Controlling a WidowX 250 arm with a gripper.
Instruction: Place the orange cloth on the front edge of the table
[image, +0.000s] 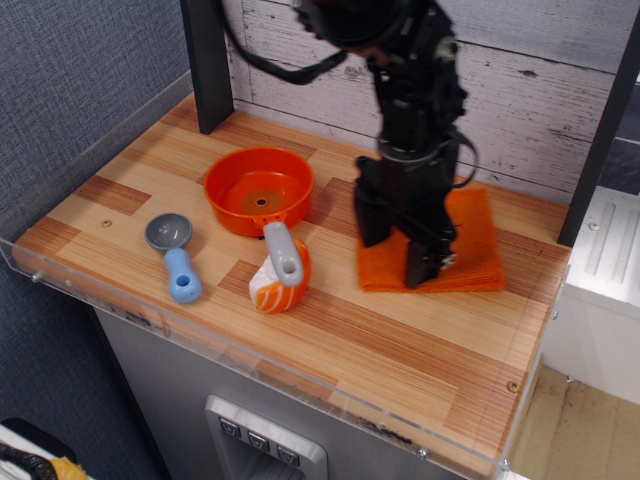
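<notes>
- Gripper (398, 254): black, pointing down, two fingers spread apart with a visible gap; both tips sit down on the orange cloth (465, 250). Whether they pinch any fabric I cannot tell; image is motion-blurred here.
- Orange cloth: lies flat on the table (400, 350) directly under the gripper and extends to its right side as seen from the room. It sits toward the back right part of the top, apart from the front rim.
- Left of the gripper, close by: orange bowl (259, 188), upright.
- Front-left of the gripper: orange-and-white toy (279, 272) under the bowl's grey handle, just in front of the bowl.
- Further left of that: blue-handled scoop (175, 255) with a grey head, lying flat.
- Surface: light wood-plank pattern with darker brown patches; clear acrylic rim (250, 365) along the front and left edges; grey base below.
- Behind the gripper: whitewashed plank wall (540, 90). A dark post (207, 62) stands at the back left corner.
- Room: blue-grey textured wall (70, 80) to the far left.
</notes>
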